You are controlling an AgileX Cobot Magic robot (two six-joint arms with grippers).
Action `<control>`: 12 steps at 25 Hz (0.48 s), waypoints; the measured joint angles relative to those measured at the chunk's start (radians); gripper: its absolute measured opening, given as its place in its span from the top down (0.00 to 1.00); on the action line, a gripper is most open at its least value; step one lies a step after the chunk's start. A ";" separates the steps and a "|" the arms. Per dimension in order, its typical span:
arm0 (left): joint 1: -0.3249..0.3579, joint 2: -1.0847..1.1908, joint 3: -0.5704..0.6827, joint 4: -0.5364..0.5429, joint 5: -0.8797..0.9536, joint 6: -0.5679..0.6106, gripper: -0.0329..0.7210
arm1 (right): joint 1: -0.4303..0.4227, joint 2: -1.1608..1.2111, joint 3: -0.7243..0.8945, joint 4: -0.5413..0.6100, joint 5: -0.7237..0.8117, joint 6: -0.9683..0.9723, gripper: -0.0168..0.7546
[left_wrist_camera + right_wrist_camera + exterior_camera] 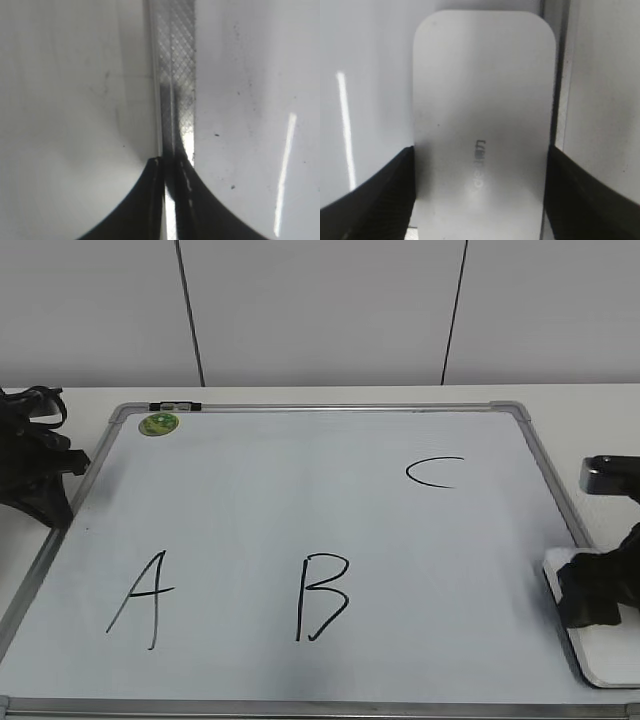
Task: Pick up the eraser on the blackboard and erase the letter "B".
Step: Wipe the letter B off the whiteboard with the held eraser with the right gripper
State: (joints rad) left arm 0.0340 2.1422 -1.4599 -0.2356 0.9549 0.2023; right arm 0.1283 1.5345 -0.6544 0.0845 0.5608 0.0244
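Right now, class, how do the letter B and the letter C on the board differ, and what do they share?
1. The letter B stands upright near the front edge of the board; the letter C sits farther back and to the right.
2. The B is tall and narrow; the C is low, wide and flattened.
3. The B has a straight stem; the C is one open curve.

Both are thin black handwritten strokes, unerased.

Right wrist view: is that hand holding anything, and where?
Yes: the right hand grips the white eraser by its two long sides, near the end closest to the camera.

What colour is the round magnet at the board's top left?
Green, with a yellowish centre; the magnet shows best in the exterior view.
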 joint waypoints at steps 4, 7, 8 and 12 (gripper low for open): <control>0.000 0.000 0.000 -0.001 -0.002 0.000 0.94 | 0.001 -0.055 0.000 0.008 -0.005 -0.008 0.26; 0.000 0.000 0.000 -0.001 -0.002 0.000 0.94 | 0.001 -0.097 -0.011 0.011 0.019 -0.012 0.26; 0.000 0.000 0.000 -0.001 -0.002 0.000 0.94 | 0.001 -0.103 -0.020 0.012 0.034 -0.014 0.26; 0.000 0.000 0.000 -0.001 -0.002 0.000 0.94 | 0.002 -0.117 -0.112 0.043 0.128 -0.058 0.26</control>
State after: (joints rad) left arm 0.0340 2.1422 -1.4599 -0.2363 0.9531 0.2023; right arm 0.1306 1.4179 -0.7663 0.1270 0.6886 -0.0337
